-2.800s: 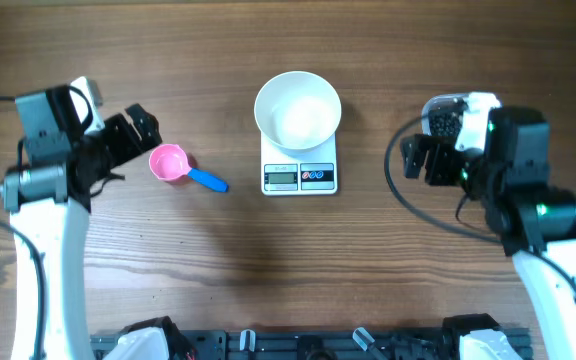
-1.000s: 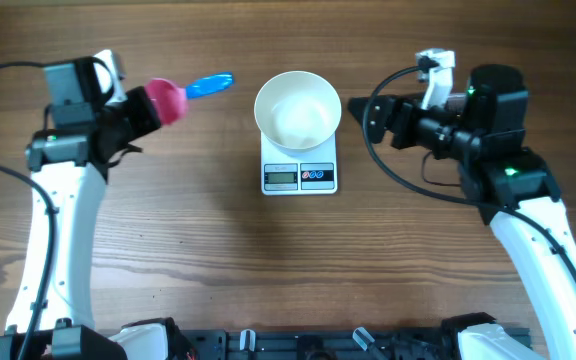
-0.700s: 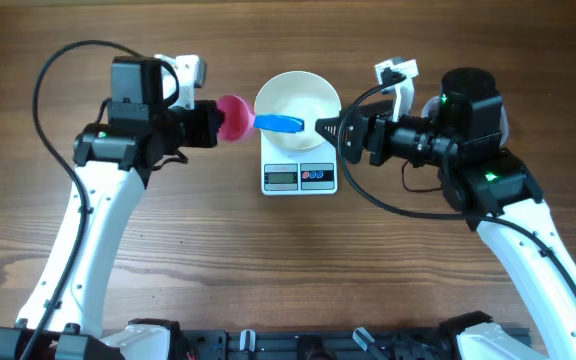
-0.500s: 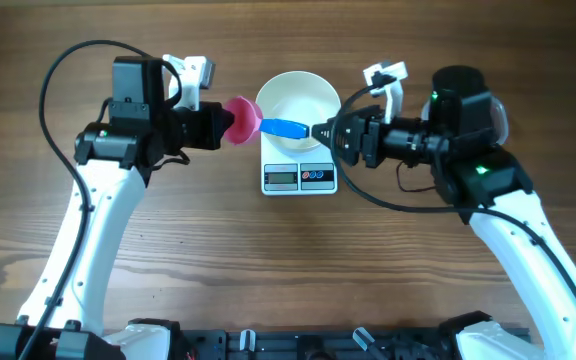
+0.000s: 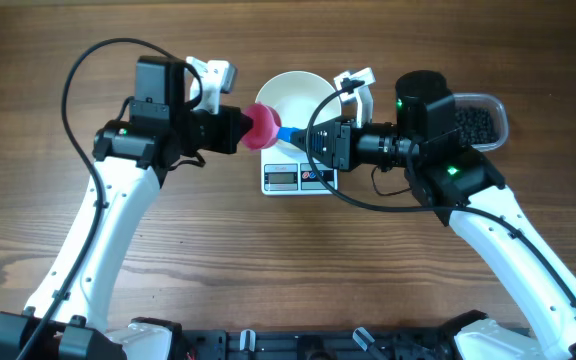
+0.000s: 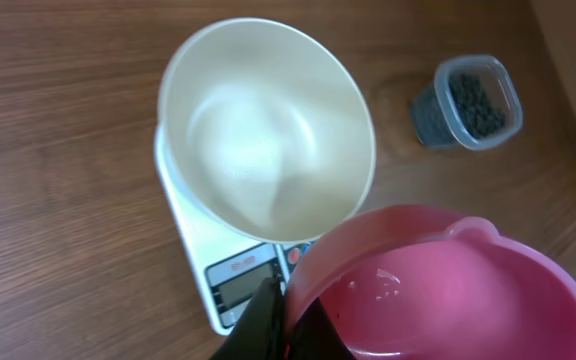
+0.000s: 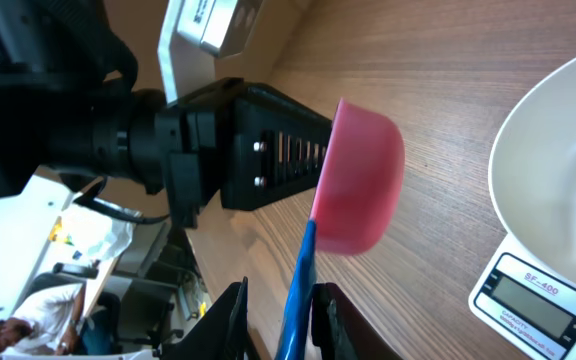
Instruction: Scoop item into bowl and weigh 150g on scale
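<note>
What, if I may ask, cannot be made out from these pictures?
- scale display: digits too small overhead; the pink scoop covers part of it in the left wrist view; unreadable in the right wrist view.
- blue handle: overhead, mostly under the right gripper; the right wrist view's bottom edge cuts it off, so whether the jaws clamp it is unclear.
- clear tub: overhead, the right arm covers part of it.
</note>
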